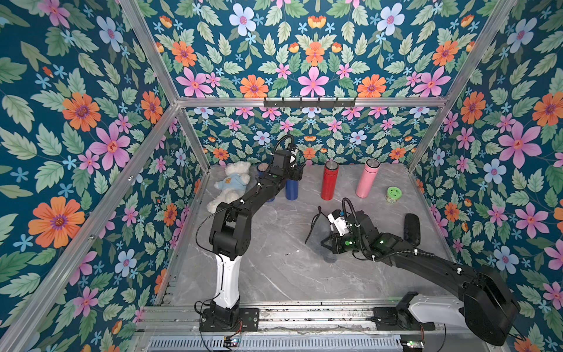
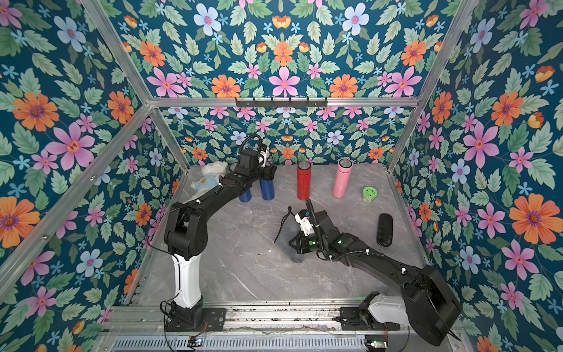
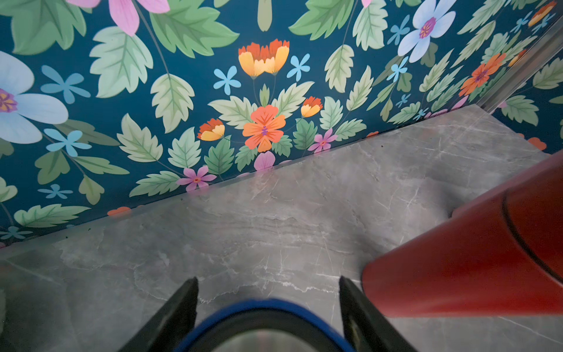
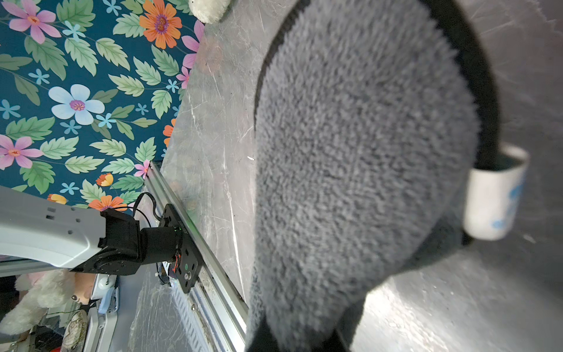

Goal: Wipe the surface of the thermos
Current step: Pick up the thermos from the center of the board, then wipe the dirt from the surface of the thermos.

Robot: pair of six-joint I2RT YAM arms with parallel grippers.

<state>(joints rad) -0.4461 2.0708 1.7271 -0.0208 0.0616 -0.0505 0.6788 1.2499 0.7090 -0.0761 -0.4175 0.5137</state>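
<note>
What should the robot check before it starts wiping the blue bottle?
1. Left gripper around the blue thermos: ok, one finger on each side of its top.
2. Grip tight on it: cannot tell.
3. Right gripper shut on the grey cloth: ok.
4. Cloth touching the blue thermos: not ok, they are well apart.
5. Blue thermos upright: ok.
6. Red thermos out of the way: cannot tell, it stands close beside.
</note>
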